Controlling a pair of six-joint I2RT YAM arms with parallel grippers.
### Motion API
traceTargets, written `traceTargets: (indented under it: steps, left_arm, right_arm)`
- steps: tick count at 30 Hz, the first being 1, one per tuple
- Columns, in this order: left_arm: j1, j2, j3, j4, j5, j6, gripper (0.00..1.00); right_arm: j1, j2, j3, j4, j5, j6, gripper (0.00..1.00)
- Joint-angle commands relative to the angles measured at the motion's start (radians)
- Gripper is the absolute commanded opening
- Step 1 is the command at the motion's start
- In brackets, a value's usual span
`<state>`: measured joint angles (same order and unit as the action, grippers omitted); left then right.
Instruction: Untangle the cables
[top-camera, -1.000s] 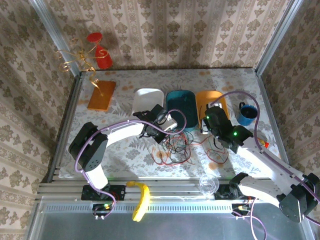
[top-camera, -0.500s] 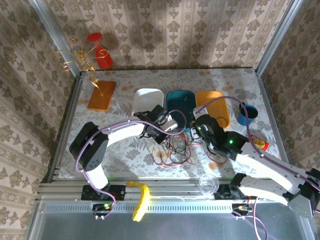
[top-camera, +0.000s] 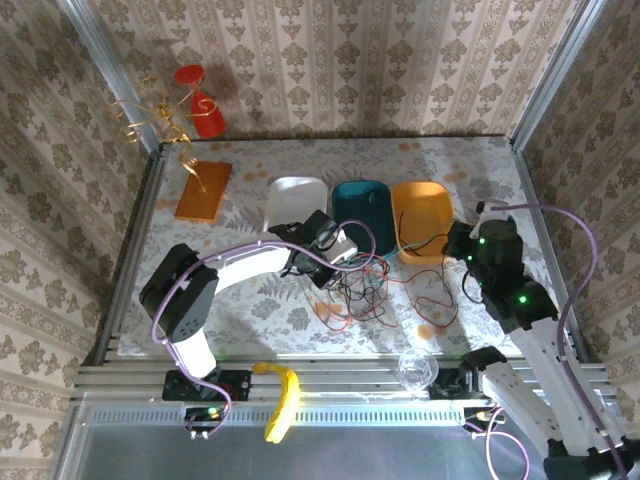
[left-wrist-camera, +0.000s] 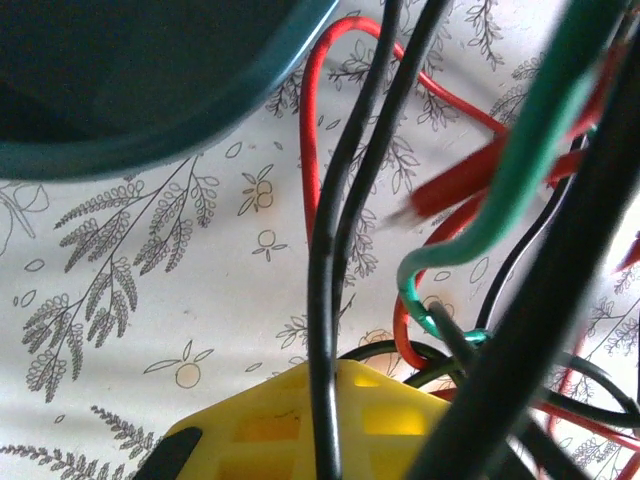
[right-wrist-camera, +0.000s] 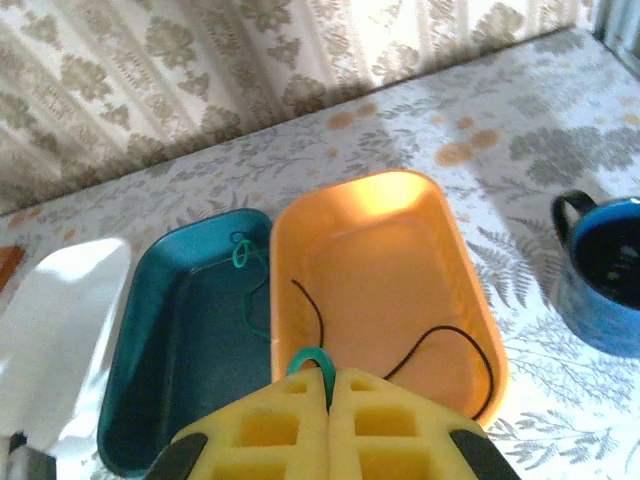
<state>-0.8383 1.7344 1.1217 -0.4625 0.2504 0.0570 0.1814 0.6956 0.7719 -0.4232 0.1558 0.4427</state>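
Most of the cables (top-camera: 360, 292) remain one red, black and green knot on the worktop (top-camera: 250, 300) before the teal tray (right-wrist-camera: 190, 340), with only a green strand (right-wrist-camera: 243, 262) in that tray and a black strand (right-wrist-camera: 440, 335) in the orange tray (right-wrist-camera: 370, 260), so much is left. The left claw (top-camera: 343, 255) sits clenched inside the knot, and the right claw (right-wrist-camera: 327, 385) is clenched on a green loop (right-wrist-camera: 310, 358). Half a second earlier the right arm hung over the knot; now it is nearer the blue mug (right-wrist-camera: 598, 335).

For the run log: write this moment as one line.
left gripper shut in cable tangle | right gripper shut on cable by orange tray | tangle not yet cleared
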Motion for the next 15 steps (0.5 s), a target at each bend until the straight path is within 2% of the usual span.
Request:
traceTargets:
  steps: [1,5,7,9,13,15]
  left_arm:
    - [-0.001,0.01,-0.022,-0.045,-0.017,0.03,0.0]
    - [0.001,0.008,-0.032,-0.047,-0.02,0.035,0.0]
    - [0.003,0.005,-0.036,-0.048,-0.017,0.038,0.0]
    - [0.003,0.004,-0.033,-0.047,-0.007,0.039,0.0]
    - [0.001,0.012,-0.007,-0.047,0.007,0.043,0.0]
    - [0.001,0.02,0.01,-0.048,0.007,0.042,0.0]
  right_arm:
    - [-0.115,-0.019,-0.006,0.001,-0.174,0.075,0.0]
    - [-0.236,-0.01,-0.015,0.018,-0.258,0.097,0.0]
    - [-0.226,0.021,0.009,0.012,-0.274,0.054,0.0]
    - [-0.145,0.057,0.042,-0.016,-0.226,0.007,0.0]
    - [0.119,0.121,0.051,-0.009,-0.047,-0.05,0.0]
    - [0.189,0.152,0.035,0.015,-0.009,-0.029,0.0]
